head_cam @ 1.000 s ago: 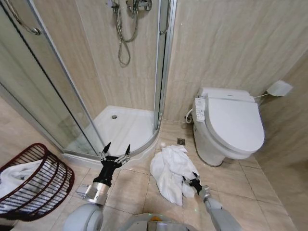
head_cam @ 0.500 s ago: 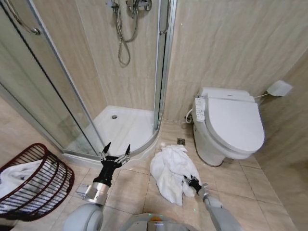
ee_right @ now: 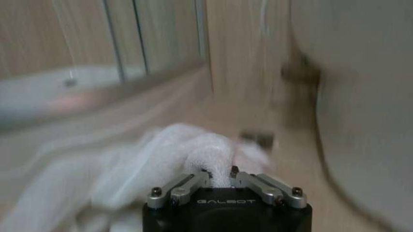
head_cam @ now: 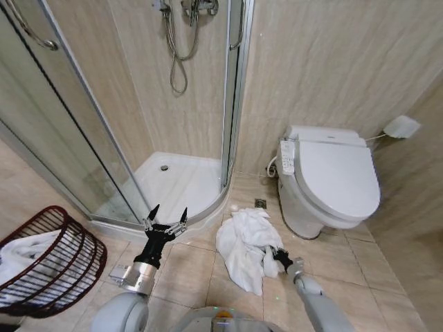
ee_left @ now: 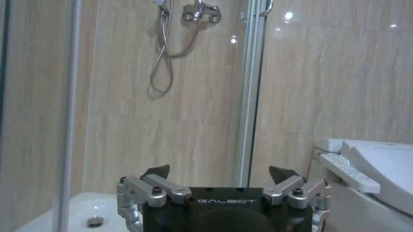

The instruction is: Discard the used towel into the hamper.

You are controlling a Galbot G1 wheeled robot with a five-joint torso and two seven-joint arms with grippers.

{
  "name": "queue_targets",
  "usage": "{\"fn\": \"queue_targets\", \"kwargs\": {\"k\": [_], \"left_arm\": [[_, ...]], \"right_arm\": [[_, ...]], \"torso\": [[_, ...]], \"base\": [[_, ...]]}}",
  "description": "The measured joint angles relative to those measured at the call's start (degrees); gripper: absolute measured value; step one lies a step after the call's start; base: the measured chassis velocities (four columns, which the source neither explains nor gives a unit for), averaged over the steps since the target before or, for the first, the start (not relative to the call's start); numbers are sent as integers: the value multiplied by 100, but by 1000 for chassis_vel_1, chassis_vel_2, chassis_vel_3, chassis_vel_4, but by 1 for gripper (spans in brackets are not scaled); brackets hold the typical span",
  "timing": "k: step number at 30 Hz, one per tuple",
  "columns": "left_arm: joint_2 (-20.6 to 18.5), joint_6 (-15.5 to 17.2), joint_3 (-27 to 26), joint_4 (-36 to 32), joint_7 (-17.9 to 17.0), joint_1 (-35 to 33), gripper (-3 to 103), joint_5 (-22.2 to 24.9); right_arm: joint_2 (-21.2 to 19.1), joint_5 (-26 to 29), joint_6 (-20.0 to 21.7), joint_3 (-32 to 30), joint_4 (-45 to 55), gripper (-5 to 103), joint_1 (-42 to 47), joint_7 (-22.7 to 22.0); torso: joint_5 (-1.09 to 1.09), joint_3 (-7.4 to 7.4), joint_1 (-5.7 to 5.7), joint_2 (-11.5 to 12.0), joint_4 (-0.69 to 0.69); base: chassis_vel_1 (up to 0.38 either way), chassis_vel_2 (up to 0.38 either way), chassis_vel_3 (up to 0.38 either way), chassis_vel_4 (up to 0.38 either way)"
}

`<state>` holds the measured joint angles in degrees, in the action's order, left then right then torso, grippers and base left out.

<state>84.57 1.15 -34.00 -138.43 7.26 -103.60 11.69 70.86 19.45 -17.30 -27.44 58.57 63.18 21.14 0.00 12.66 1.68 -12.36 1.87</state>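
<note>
Crumpled white terry towel (head_cam: 244, 249) heaped on beige tiled floor (head_cam: 187, 273), between shower tray and toilet base. Right gripper (head_cam: 278, 258) at heap's right edge, jaws pinched nearly closed on raised fold. Judgement: soft, light, limp; will drape, trail when lifted; bunched fold best hold. Long axis runs roughly away from robot. Dark red-brown wire hamper (head_cam: 66, 266) well apart, far left. Left gripper (head_cam: 166, 222) idle, raised, jaws wide, empty.

Bright, even indoor light; right wrist view blurred; head view wide-angle.
</note>
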Motion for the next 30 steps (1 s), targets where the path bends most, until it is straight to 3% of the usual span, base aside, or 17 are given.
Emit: {"fn": "queue_targets", "kwargs": {"k": [5,11,16,19,24,30], "left_arm": [[0,0,0,0,0,0,100,0],[0,0,0,0,0,0,100,0],[0,0,0,0,0,0,100,0],[0,0,0,0,0,0,100,0],[0,0,0,0,0,0,100,0],[0,0,0,0,0,0,100,0]], "right_arm": [[26,-320,-295,-336,1028,5,293,118],[8,-213,-424,-605,2063,5,705,283],[-86,103,-329,-862,3323,5,1135,159],[-214,423,-229,-1160,4383,5,1449,-248],[-445,996,74,-1656,5567,5,1667,-481],[-653,1449,272,-2268,6356,5,1759,-604]], "torso": [[1,0,0,0,1],[1,0,0,0,0],[1,0,0,0,0],[-1,0,0,0,0],[-1,0,0,0,0],[1,0,0,0,0]], "base": [[0,0,0,0],[0,0,0,0],[0,0,0,0],[0,0,0,0],[0,0,0,0],[0,0,0,0]]}}
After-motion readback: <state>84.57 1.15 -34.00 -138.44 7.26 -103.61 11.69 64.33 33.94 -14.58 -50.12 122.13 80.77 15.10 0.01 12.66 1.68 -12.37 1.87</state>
